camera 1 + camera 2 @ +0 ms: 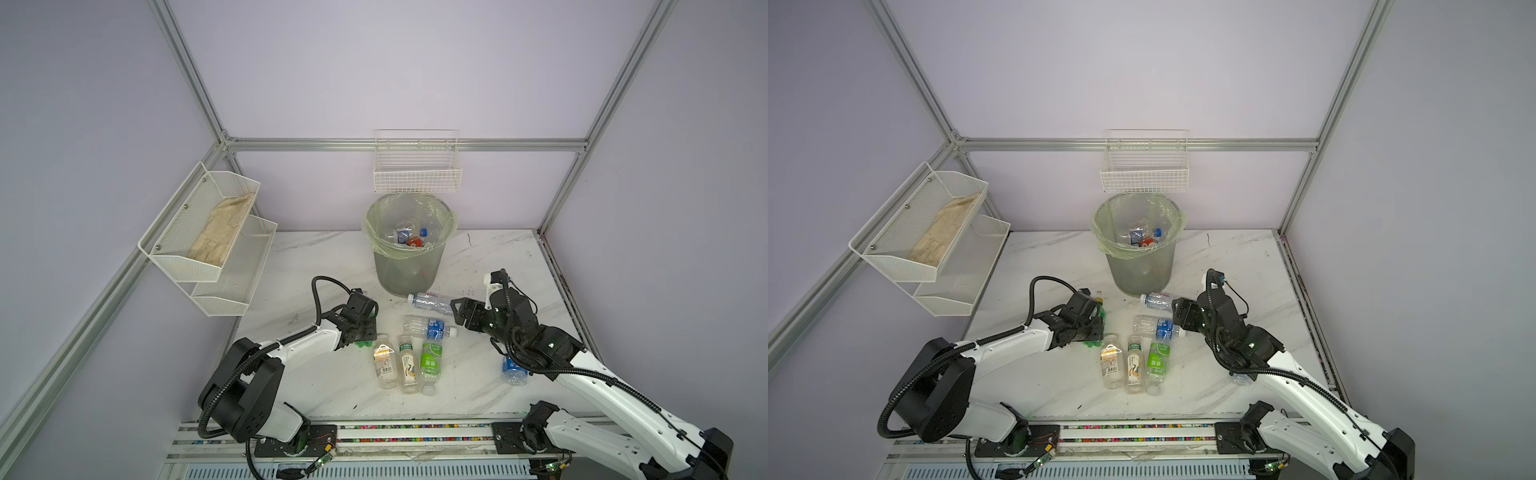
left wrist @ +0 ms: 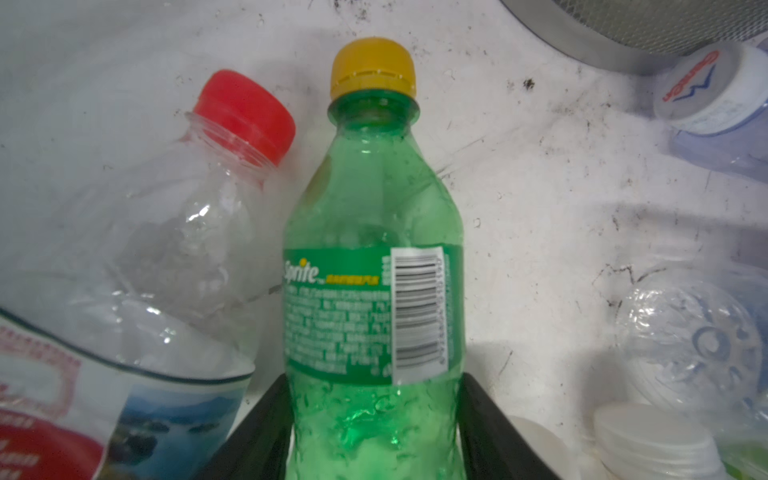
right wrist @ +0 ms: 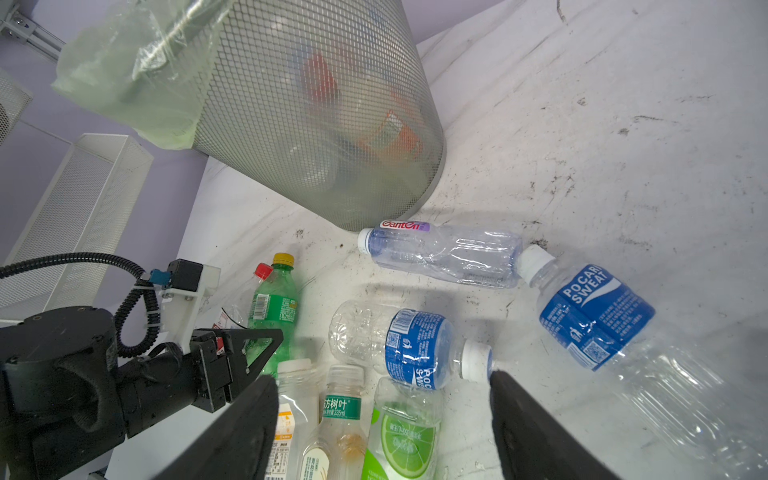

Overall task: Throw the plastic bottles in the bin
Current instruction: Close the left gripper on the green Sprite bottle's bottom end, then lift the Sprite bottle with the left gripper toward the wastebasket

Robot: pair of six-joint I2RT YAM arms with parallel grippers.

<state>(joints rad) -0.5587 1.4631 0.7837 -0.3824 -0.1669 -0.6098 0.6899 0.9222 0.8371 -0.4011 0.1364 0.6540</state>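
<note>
The green bottle [image 2: 374, 249], lying on the worktop [image 1: 324, 386] at 7 o'clock from the bin [image 1: 405, 270], is clasped low by the left tool [image 2: 372, 390], probably so that the neck is left clear. The right tool [image 3: 384, 378] is held open and empty over the plastic bottles [image 1: 428, 328] at 5 o'clock.

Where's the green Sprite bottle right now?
Sprite bottle lies on the table, left side, between the left hand's fingers, beside a clear red-capped bottle, per left wrist view.
</note>
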